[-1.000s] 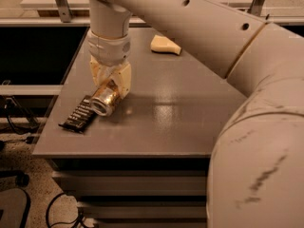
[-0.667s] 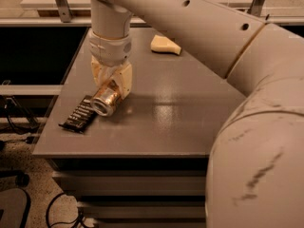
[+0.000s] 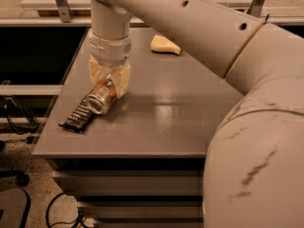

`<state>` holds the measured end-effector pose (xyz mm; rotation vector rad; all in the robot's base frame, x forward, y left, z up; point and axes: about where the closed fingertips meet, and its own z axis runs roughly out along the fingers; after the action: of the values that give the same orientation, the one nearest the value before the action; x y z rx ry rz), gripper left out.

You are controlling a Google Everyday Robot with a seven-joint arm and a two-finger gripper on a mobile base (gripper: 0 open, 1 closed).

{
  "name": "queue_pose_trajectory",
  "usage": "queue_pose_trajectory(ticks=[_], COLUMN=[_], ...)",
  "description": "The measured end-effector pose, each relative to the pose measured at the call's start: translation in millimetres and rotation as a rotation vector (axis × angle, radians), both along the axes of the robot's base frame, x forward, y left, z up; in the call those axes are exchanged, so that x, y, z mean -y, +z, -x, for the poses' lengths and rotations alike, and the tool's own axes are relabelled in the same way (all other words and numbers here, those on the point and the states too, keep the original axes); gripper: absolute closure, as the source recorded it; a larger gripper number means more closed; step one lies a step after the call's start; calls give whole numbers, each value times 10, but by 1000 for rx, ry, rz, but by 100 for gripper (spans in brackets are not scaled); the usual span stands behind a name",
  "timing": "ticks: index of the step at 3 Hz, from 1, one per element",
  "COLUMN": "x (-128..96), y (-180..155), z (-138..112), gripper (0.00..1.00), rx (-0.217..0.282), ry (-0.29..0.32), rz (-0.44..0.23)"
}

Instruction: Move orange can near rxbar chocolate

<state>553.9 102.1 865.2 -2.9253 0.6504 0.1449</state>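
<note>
**Clerk:** Orange can (image 3: 100, 99), entry one. Where is it, and why there?

**Keeper:** It lies on its side at the left front of the bench (image 3: 180, 122). One shiny end faces the camera; the other end sits under the tool (image 3: 109, 85). The near end is just beside the rxbar chocolate (image 3: 77, 117), perhaps touching its edge; I cannot tell which. Judged reason: this is the spot the task names, so the placing looks all but done.

**Clerk:** Tool, state?

**Keeper:** It is low over the can's far end, carried by the arm (image 3: 190, 27) that reaches in from the upper right of the view. Whether it is clamped on the can or has let go, I cannot tell.

**Clerk:** Bar, placement?

**Keeper:** Flat on the bench near the left front corner, running roughly in line with the can. Judged to be the fixed mark, with no call to shift it.

**Clerk:** Counts?

**Keeper:** Cans, one. Bars, one. Sponge (image 3: 165, 45), one: pale yellow, toward the far edge, well apart from both. Tools, one. Arms, one.
</note>
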Motion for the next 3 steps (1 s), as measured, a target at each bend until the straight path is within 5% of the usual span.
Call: queue_pose_trajectory(ticks=[1,3], x=[3,17], y=[-1,-1], z=[3,22], gripper=[0,0], rx=[-1,-1], ry=[1,2], rz=[0,3])
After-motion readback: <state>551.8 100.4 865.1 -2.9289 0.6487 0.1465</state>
